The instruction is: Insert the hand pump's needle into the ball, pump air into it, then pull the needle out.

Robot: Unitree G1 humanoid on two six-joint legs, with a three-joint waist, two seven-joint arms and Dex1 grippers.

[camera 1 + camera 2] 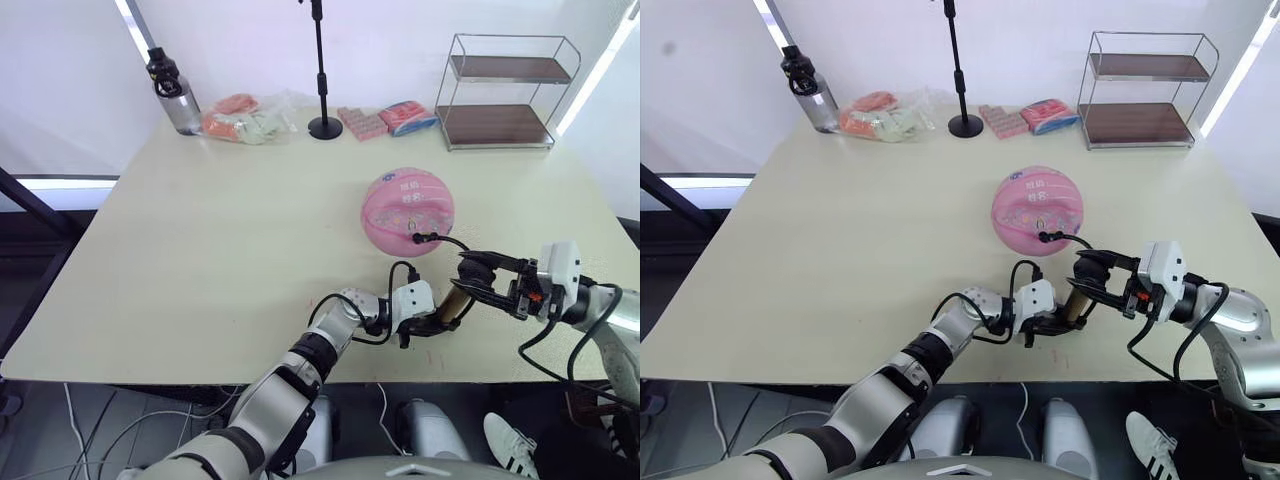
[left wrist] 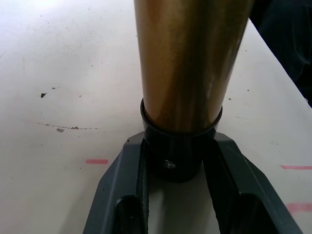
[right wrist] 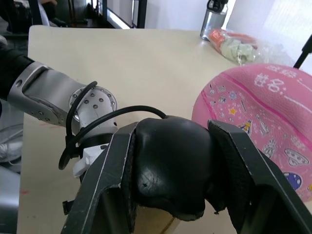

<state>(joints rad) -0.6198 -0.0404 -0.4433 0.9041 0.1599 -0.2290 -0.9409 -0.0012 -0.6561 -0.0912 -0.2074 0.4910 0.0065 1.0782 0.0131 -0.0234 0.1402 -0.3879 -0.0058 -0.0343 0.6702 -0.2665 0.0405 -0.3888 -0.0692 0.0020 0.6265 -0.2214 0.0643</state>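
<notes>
The pink ball (image 1: 407, 212) rests on the table, right of centre. A small black fitting (image 1: 418, 239), the needle's, sits against the ball's near side; the pin itself is hidden. From it the thin black hose (image 1: 450, 241) curls back to the hand pump (image 1: 460, 303), a bronze barrel held low over the table's front edge. My left gripper (image 1: 447, 318) is shut on the pump's black end cap (image 2: 178, 156). Its black handle (image 3: 170, 161) is clamped in my right gripper (image 1: 478, 272), just near the ball (image 3: 263, 126).
Along the far edge stand a water bottle (image 1: 175, 92), bagged snacks (image 1: 245, 118), a black stand pole (image 1: 321, 70), more packets (image 1: 385, 120) and a wire shelf (image 1: 505, 90). The table's front edge (image 1: 200, 372) runs just under both grippers.
</notes>
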